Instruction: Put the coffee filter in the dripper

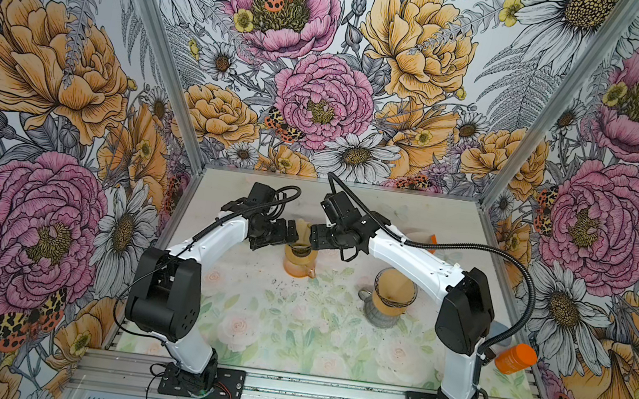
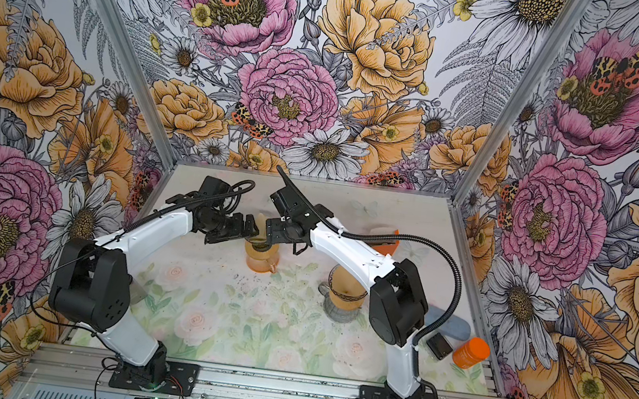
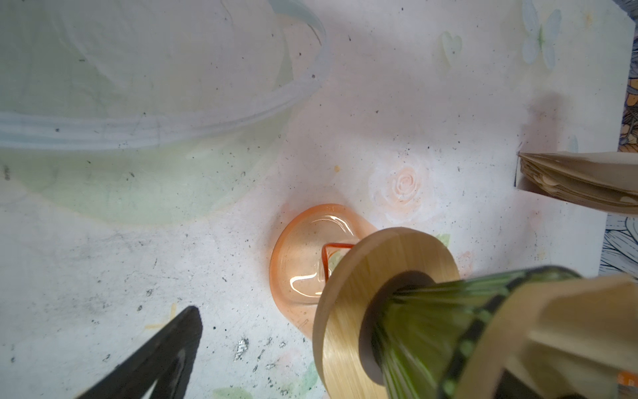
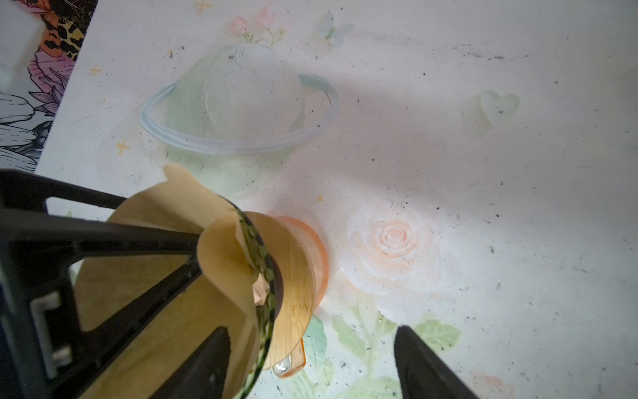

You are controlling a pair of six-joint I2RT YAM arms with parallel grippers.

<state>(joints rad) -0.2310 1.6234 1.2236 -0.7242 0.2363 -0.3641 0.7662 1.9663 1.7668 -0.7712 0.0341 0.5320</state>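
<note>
Gaping fully wide, the left tool (image 1: 288, 235) grips nothing, one finger close against the coffee filter (image 4: 221, 255). That thin, floppy paper sits crumpled in the green glass dripper (image 3: 424, 331) atop the orange jug (image 1: 297, 267). It looks easily creased, so press gently at its upper edge. Just beside it, the right tool (image 1: 314, 238) stands open, empty.

I read: tan coffee filter (image 4: 172, 210), ribbed green dripper (image 3: 424, 311) with pale wood collar (image 3: 359, 276), translucent orange carafe (image 3: 300, 262), pastel floral tabletop (image 4: 483, 193).
</note>
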